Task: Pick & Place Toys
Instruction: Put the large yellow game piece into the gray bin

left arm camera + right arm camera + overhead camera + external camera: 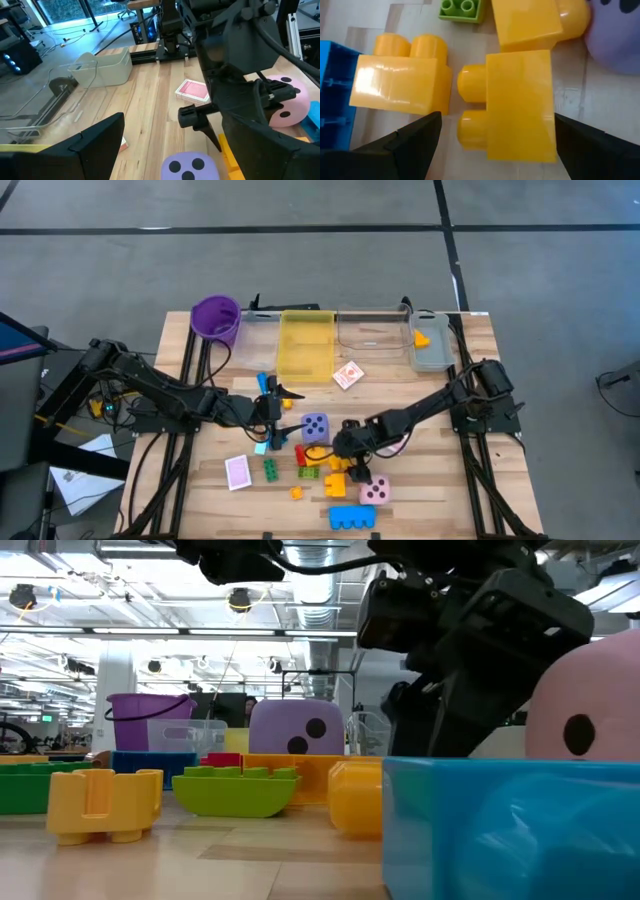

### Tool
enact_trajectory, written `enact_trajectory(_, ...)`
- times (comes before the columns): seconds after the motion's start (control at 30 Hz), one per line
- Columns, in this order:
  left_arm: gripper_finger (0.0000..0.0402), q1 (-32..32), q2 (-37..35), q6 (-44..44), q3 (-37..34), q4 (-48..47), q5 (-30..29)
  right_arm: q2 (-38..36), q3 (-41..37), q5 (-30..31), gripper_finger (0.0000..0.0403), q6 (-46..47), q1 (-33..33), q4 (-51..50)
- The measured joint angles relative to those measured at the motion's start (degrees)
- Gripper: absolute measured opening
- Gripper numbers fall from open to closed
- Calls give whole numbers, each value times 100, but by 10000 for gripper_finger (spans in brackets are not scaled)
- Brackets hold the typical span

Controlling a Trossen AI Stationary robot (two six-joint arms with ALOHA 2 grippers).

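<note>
The right gripper [490, 132] is hovering wide open and empty, its fingers straddling a yellow brick [515, 107] lying below. The left gripper [268, 415], open too, is waiting beside the purple die [315, 427].

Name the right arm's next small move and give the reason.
Probably lower the right tool straight down and close. Its open fingers straddle the yellow brick lying on its side between them, with another yellow brick close beside it, so a straight descent avoids nudging that.
</note>
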Motion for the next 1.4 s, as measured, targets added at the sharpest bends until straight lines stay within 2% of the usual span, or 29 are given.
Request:
enact_trajectory(0.27,328,0,2,-62,0,0,2,4,-4,398,356,-29,5,-37)
enact_trajectory(0.8,328,2,2,-433,0,-325,2,4,-2,420,356,-40,1,-198)
enact_trajectory(0.93,328,2,2,-435,0,-361,2,-6,4,646,354,-346,3,-174)
enact_trajectory(1.4,328,2,2,-435,0,-366,2,1,-7,662,292,-434,3,-187)
